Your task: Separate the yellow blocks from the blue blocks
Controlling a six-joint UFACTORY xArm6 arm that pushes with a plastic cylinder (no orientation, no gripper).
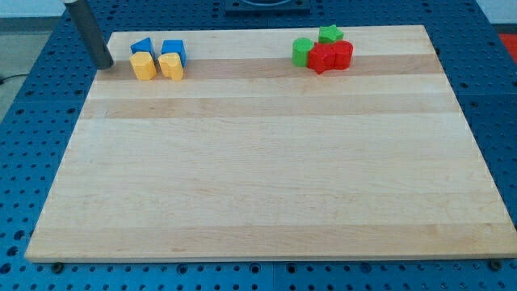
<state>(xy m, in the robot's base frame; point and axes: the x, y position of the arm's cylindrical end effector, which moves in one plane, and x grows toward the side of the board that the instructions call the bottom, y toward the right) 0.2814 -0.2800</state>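
Position check: my tip is a bare rod, no jaws. Just to its right, yellow blocks touch blue blocks. I should circle above, then push the yellows downward.

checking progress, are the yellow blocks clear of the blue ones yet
No, both yellow blocks sit right against the blue blocks above them.

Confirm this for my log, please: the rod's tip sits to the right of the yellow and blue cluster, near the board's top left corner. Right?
Not quite. The camera view shows my tip to the view's left of the cluster, beside the yellow blocks and blue blocks. The cluster is indeed near the board's top left corner.
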